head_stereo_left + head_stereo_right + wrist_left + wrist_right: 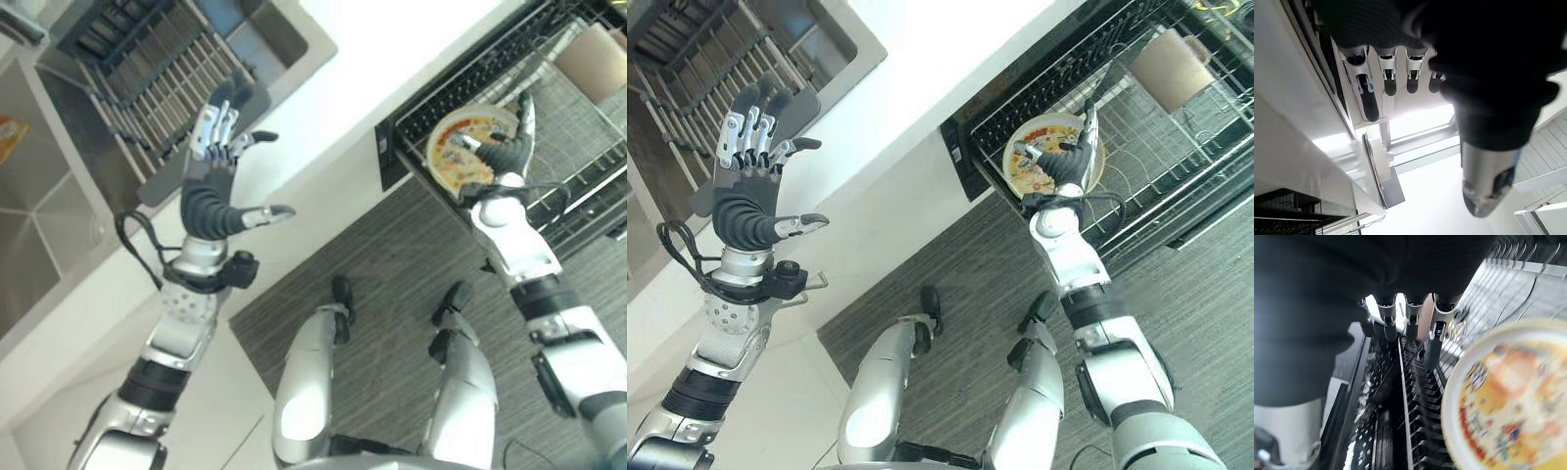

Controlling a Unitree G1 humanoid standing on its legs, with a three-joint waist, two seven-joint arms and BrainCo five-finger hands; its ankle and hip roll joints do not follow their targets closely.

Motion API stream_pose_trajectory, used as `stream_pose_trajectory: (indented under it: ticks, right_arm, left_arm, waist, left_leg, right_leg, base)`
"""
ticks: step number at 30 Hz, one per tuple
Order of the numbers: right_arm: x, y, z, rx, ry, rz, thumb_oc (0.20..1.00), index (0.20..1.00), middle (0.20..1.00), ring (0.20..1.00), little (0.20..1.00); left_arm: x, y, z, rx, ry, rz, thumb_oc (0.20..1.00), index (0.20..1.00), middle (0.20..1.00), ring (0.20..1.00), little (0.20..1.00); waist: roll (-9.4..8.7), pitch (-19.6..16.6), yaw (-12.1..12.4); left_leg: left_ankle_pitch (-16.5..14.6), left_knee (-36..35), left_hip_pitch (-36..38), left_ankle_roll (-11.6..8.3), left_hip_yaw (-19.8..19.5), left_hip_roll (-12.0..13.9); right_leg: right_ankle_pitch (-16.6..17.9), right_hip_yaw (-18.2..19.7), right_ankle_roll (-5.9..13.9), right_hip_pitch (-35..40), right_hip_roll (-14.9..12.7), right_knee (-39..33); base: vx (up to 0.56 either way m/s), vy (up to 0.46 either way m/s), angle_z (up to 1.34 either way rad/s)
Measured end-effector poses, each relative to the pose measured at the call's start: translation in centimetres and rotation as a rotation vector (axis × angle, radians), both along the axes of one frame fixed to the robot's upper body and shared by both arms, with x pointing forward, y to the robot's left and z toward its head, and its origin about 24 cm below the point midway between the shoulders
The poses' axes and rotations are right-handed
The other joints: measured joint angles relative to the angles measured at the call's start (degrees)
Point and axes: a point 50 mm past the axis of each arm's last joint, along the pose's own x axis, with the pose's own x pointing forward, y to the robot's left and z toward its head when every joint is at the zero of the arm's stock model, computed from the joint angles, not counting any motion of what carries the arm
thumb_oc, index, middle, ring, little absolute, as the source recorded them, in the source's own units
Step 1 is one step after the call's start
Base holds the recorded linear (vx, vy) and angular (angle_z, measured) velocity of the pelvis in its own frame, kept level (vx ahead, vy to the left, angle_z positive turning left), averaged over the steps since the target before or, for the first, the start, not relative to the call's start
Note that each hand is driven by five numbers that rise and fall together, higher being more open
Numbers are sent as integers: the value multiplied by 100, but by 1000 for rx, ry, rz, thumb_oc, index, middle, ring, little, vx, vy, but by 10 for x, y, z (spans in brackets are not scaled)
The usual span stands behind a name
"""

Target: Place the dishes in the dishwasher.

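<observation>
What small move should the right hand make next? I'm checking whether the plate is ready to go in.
Probably draw the open right hand away from the plate. The right hand doesn't hold it, fingers spread clear of its rim; it already rests in the pulled-out rack. The left hand hovers open by the counter.

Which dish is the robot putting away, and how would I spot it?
Look at the pulled-out dishwasher rack of dark wire. At its near edge the right hand is spread open over a round plate. Unlike the plain brown cup nearby, it carries a yellow-and-orange picture.
</observation>
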Motion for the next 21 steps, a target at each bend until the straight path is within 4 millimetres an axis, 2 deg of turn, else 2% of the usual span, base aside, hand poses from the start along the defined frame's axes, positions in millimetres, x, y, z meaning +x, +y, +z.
stream_pose_trajectory:
  ticks: [2,7,10,13,17,21]
  right_arm:
    - [-8,1,-10,-47,2,-9,1000,1000,1000,1000,1000]
    - [-23,-5,-6,-91,-22,0,1000,1000,1000,1000,1000]
    - [-48,-15,-20,-156,10,22,1000,1000,1000,1000,1000]
    - [-66,-21,-17,-166,-55,87,1000,1000,1000,1000,1000]
    - [-100,-49,-10,-180,-165,45,1000,1000,1000,1000,1000]
    - [-119,-54,-2,-196,-272,65,1000,1000,1000,1000,1000]
  left_arm:
    - [-3,1,-7,4,21,21,1000,1000,1000,1000,1000]
    - [-8,6,-17,-6,54,56,1000,1000,1000,1000,1000]
    - [-13,13,-25,-26,83,91,1000,1000,1000,1000,1000]
    - [-19,23,-29,-33,96,137,1000,1000,1000,1000,1000]
    - [-34,40,-34,-33,114,206,1000,1000,1000,1000,1000]
    - [-44,48,-47,-12,174,234,1000,1000,1000,1000,1000]
  waist:
    - [-3,0,-85]
    - [-8,2,-180]
    - [-20,-4,-304]
    - [-122,-94,-384]
    - [-207,-640,-517]
    - [-213,-1141,-617]
  left_leg:
    - [-64,13,174,13,56,13]
    - [-122,-84,728,-56,147,35]
    - [-151,-385,1479,-115,203,30]
    - [-203,-554,1995,-197,286,67]
    - [-208,-738,2300,-290,320,127]
    - [-164,-1017,2664,-375,414,139]
  right_leg:
    - [26,-7,32,159,-12,-19]
    - [10,39,22,506,-2,192]
    - [-158,6,131,1191,45,76]
    - [-266,30,181,1576,102,52]
    - [-322,29,129,1823,231,7]
    - [-342,42,145,2060,366,-151]
  base:
    - [22,37,-21]
    - [13,20,-7]
    - [89,9,-5]
    - [105,-7,-16]
    - [104,-20,-6]
    - [70,-33,-12]
